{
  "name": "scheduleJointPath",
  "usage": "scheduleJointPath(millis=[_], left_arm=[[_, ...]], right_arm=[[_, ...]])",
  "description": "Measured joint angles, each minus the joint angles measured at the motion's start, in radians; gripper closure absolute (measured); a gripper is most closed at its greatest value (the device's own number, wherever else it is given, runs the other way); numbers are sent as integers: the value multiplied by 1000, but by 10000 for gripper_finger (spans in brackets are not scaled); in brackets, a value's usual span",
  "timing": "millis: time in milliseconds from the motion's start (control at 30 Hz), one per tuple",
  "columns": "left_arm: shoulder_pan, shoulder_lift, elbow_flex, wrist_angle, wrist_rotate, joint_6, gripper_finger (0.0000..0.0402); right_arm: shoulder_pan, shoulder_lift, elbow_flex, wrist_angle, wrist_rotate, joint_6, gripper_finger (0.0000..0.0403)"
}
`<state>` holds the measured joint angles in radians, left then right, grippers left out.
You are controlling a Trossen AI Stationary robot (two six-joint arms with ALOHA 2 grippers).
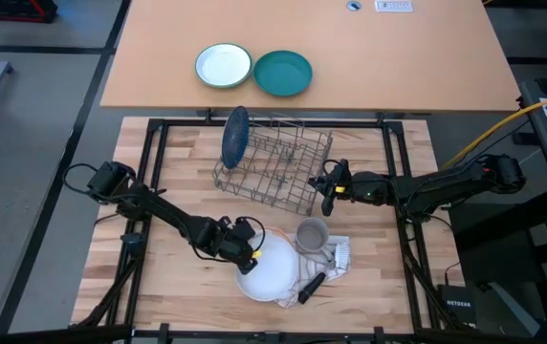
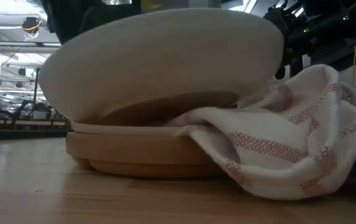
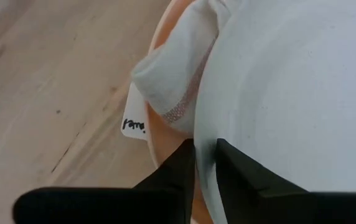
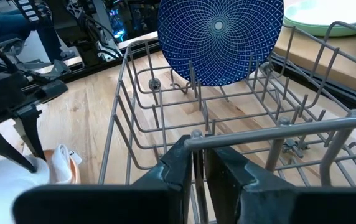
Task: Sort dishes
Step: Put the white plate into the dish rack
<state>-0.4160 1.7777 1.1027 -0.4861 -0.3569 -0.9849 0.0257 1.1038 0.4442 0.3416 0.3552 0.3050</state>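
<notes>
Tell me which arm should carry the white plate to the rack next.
Left. The left gripper is shut on the rim of the white plate, tilting it up off the tan plate. The right gripper is shut on a wire of the dish rack, where the blue plate stands.

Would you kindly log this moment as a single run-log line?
left gripper: shut on white plate rim, atop tan plate | right gripper: shut on rack wire | blue plate: upright in rack
</notes>
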Motion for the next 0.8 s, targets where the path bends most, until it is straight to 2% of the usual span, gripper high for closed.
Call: scheduleJointPath(millis=[167, 567, 800], left_arm=[[1, -5, 2, 14, 0, 1, 394], [1, -12, 26, -7, -7, 11, 399], [5, -116, 39, -19, -71, 65, 401]], right_arm=[[0, 0, 0, -1, 0, 0, 356], [0, 0, 0, 2, 1, -5, 356], [0, -5, 0, 4, 2, -26, 356]])
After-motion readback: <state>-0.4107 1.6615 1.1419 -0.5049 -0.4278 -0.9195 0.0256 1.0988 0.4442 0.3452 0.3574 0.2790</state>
